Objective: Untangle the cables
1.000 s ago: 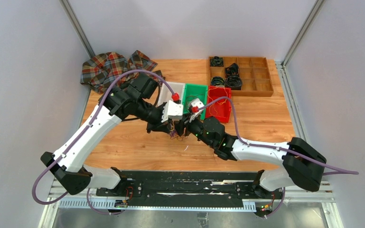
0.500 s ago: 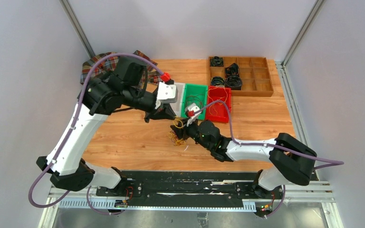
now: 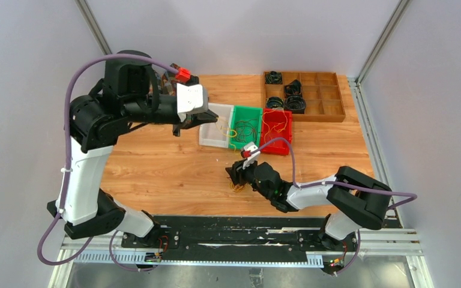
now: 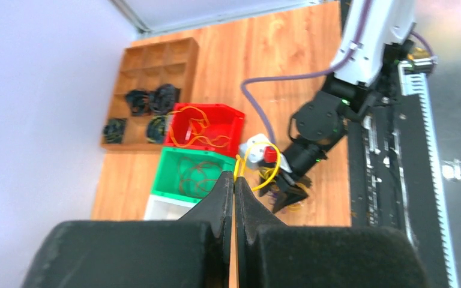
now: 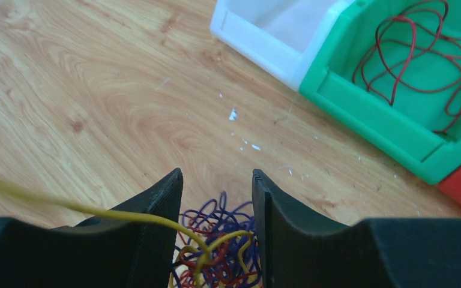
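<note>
The cables are a small tangle [image 3: 237, 187] of purple, red-brown and yellow wire above the wooden table. My right gripper [image 3: 235, 177] holds it. In the right wrist view the gripper [image 5: 217, 180] is partly closed round the tangle [image 5: 219, 252], whose wires reach both fingers. My left gripper [image 3: 211, 115] is raised at the back left. Its jaws [image 4: 235, 175] are shut on a yellow cable [image 4: 258, 165]. That cable runs down to the tangle and crosses the right gripper's left finger [image 5: 66, 207].
A white bin [image 3: 216, 123], a green bin [image 3: 244, 114] holding dark wire and a red bin [image 3: 283, 144] holding yellow wire stand in a row behind the tangle. A wooden compartment tray [image 3: 330, 108] with black coiled cords sits at the back right.
My left gripper has risen, drawing the yellow cable out. My right gripper has moved toward the near edge, and the tangle has moved with it.
</note>
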Available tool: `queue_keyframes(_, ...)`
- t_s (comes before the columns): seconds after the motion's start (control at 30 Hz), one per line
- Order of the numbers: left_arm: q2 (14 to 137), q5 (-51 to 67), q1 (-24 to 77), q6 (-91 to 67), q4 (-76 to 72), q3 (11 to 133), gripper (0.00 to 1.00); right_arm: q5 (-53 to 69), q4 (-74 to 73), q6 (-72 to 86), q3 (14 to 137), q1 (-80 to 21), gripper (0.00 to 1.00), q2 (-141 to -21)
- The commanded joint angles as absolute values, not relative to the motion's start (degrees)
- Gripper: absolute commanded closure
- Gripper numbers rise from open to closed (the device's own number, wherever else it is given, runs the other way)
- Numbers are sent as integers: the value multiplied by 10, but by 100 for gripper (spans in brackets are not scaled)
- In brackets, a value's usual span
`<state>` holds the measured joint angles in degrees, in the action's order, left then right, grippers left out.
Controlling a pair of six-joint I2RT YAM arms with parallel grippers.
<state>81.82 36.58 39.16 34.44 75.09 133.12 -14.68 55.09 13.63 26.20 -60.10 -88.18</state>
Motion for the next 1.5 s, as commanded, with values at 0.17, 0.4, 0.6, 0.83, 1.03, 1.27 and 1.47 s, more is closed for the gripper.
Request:
queue_keyframes(0.17,777,213,396,329,556,1359,100,-172,610,155,226,-607,51,-911)
queue_keyframes(0.4,726,67,396,317,283,1291,99,-168,632,156,207,-607,46,-916)
queue_keyframes(0.6,720,4,396,314,226,1280,100,-169,631,154,202,-607,46,-913)
queue_keyframes(0.83,647,-68,396,352,216,1102,99,-182,630,139,187,-607,47,-872)
queue_keyframes(1.03,555,-98,396,360,291,865,99,-146,590,99,202,-607,42,-793)
queue_keyframes(1.27,511,-95,381,366,367,707,99,-83,510,75,227,-597,47,-732)
queue_keyframes(1.47,506,-51,356,354,405,604,98,-68,476,82,235,-586,61,-718)
